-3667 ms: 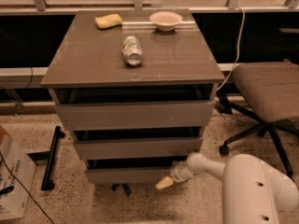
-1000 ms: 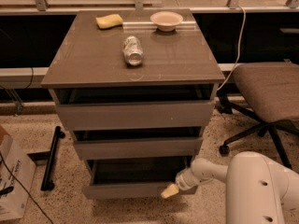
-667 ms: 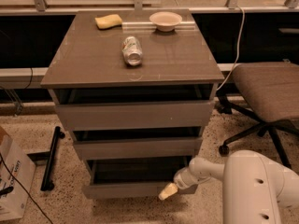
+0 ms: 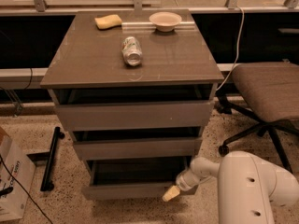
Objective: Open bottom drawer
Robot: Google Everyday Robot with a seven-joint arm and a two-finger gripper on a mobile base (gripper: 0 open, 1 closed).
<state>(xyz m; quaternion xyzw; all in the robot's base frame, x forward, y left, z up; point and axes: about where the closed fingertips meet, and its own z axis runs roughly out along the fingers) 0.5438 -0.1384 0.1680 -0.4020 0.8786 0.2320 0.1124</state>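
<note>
Camera view: my claw [image 4: 171,193] sits at five o'clock, at the right end of the bottom drawer [image 4: 126,190], which stands partly out beneath the desk [image 4: 93,64]. Whether the claw is open or closed, I cannot tell. A one-sided pull could skew the drawer or slip off its flat front. Bare floor [image 4: 117,211] at six o'clock leaves room, and a chair [image 4: 266,87] crowds three o'clock.

Single camera, high in front of the drawer cabinet [image 4: 93,64], angled down, mid-range. Robot arm [image 4: 252,181] enters lower right, gripper [image 4: 171,193] at the bottom drawer [image 4: 126,190] front's right end.
</note>
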